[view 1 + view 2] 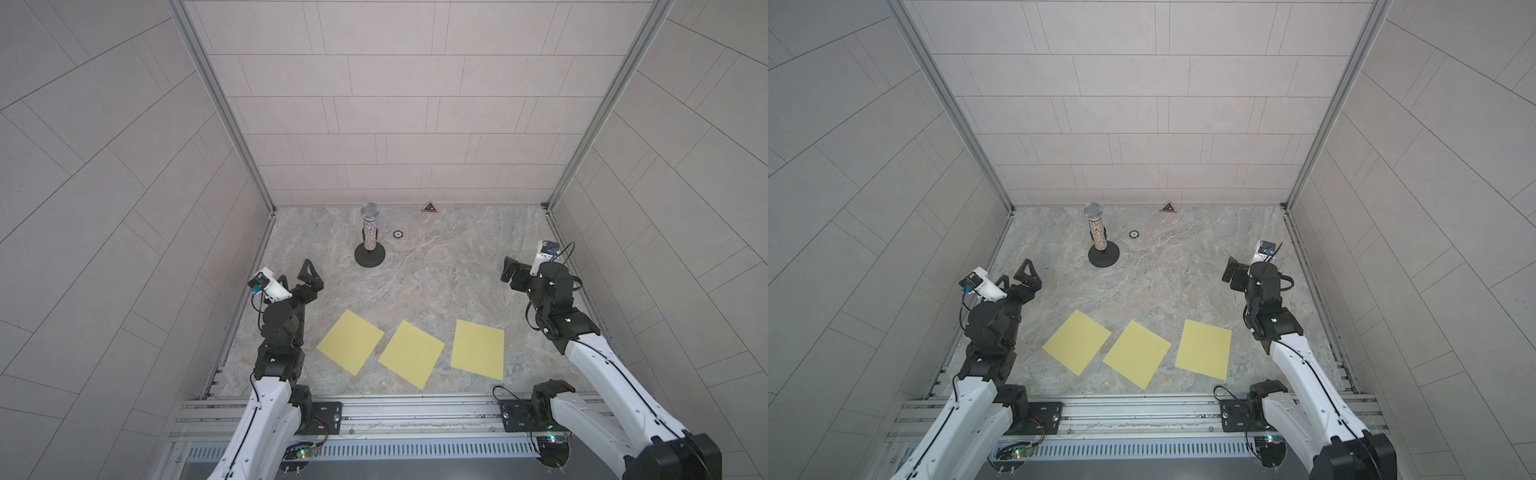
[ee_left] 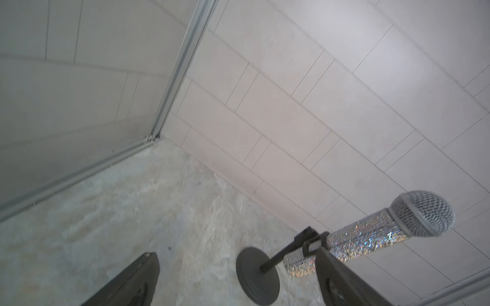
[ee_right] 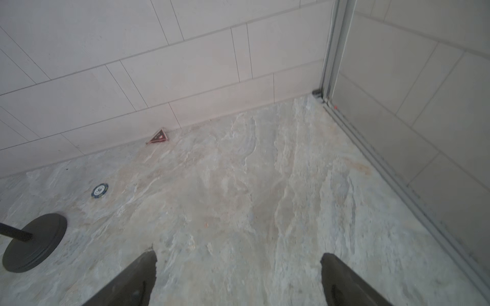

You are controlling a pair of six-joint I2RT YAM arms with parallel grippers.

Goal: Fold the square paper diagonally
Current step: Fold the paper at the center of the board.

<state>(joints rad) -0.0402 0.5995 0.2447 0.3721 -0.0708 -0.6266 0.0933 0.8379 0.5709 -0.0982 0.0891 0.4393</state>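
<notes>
1. Nearest, just past the rail (image 1: 415, 409), flat on the tabletop (image 1: 436, 286): left paper (image 1: 350, 342), middle paper (image 1: 411, 354), right paper (image 1: 478, 349). All yellow, in a row, apart from one another. No crease and no lifted corner in both top views.
2. Farther in, flanking the row: left gripper (image 1: 297, 274) spread wide and empty, clear of the left paper. Right gripper (image 3: 238, 254) also wide and empty, over bare tabletop, well apart from the right paper.
3. Beyond, toward the back wall: mic (image 1: 369, 226) upright on a stand (image 1: 369, 262), a chip (image 1: 398, 234) beside it, a triangle (image 1: 429, 207) at the wall. Likely no part in the fold.
4. Judged progress: nothing done yet. Left to do: choose a paper, pin one corner, lift the opposite corner, lay it across, press the diagonal crease. Cannot tell which of the three is meant.
</notes>
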